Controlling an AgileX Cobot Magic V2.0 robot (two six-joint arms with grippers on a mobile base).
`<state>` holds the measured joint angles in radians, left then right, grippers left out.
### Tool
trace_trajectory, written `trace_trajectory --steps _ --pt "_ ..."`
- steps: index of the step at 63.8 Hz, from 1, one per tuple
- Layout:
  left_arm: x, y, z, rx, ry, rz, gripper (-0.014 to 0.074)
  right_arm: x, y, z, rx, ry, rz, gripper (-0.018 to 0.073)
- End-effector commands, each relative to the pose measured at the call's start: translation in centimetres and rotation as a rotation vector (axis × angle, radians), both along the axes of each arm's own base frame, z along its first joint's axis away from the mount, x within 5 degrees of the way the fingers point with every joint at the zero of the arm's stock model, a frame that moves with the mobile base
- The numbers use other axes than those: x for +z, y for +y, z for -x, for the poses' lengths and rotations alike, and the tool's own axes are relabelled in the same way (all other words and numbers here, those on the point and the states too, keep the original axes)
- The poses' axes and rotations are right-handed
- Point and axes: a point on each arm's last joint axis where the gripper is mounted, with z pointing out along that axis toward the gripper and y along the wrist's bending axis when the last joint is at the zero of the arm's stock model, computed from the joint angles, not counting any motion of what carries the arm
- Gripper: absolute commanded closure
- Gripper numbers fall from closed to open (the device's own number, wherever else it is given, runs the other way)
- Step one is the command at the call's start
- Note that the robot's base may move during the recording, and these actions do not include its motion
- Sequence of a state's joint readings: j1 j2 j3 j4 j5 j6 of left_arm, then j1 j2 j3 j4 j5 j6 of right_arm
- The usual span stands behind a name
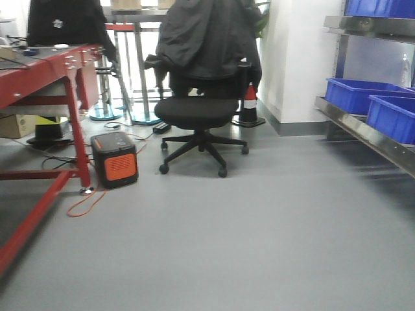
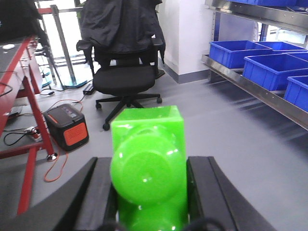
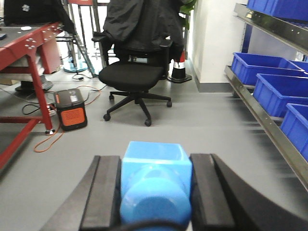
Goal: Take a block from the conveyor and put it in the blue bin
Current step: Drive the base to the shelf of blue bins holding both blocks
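Observation:
In the right wrist view, my right gripper [image 3: 155,159] is shut on the bright blue block [image 3: 154,183], whose round stud faces the camera. My left gripper [image 2: 149,161] is shut on a bright green block [image 2: 147,144] of the same stepped shape. Both are held above the grey floor. The conveyor's red frame [image 1: 39,74] stands at the far left, also seen as the red frame [image 3: 29,45] in the right wrist view. Blue bins [image 1: 356,94] sit on a metal shelf at the right, where the nearest blue bin [image 3: 255,65] is ahead and to the right. Neither gripper shows in the front view.
A black office chair [image 1: 198,113] draped with a dark jacket stands ahead in the middle. An orange and black power box [image 1: 115,159] and an orange cable [image 1: 84,204] lie by the red frame's leg. A traffic cone [image 1: 249,103] stands near the white wall.

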<state>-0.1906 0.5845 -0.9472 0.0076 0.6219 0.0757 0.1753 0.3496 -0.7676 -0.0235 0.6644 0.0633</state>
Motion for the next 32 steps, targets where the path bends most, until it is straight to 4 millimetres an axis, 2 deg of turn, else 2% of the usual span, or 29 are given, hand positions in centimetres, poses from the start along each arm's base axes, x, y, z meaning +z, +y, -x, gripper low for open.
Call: trace_trajectory --steps 1,32 --pt "0.27 -0.04 0.11 -0.005 -0.024 0.013 0.0707 0.22 -0.05 0.01 -0.006 -0.026 0.002 0.0713" --pt "0.27 -0.04 0.11 -0.005 -0.024 0.013 0.0707 0.22 -0.05 0.01 -0.006 -0.026 0.002 0.0713"
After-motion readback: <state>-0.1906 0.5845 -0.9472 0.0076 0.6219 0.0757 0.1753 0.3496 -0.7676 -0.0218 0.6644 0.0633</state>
